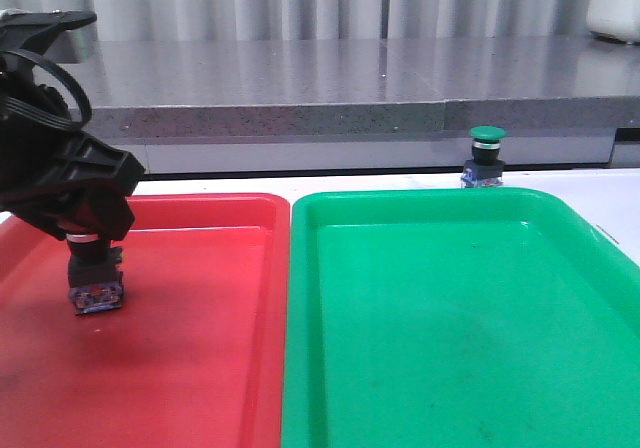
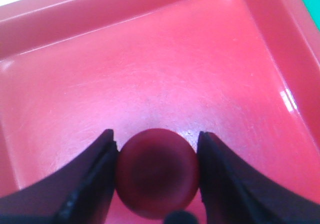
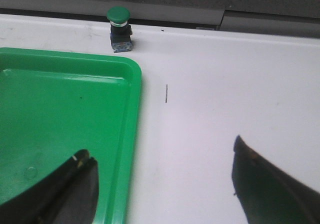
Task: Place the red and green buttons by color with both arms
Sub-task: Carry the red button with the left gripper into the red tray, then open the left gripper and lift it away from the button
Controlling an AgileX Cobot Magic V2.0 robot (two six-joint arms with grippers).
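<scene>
My left gripper (image 1: 92, 240) is shut on the red button (image 1: 95, 278), which hangs upright just above the floor of the red tray (image 1: 200, 368). In the left wrist view the dark red cap (image 2: 157, 173) sits between both fingers of the left gripper (image 2: 157, 156), over the red tray (image 2: 150, 74). The green button (image 1: 487, 156) stands upright on the white table behind the green tray (image 1: 440, 338). In the right wrist view my right gripper (image 3: 162, 169) is open and empty, over the green tray's (image 3: 55, 109) right rim, well short of the green button (image 3: 119, 28).
A grey stone ledge (image 1: 350, 88) runs across the back, right behind the green button. White table (image 3: 225, 94) lies to the right of the green tray. The two trays sit side by side, edges touching.
</scene>
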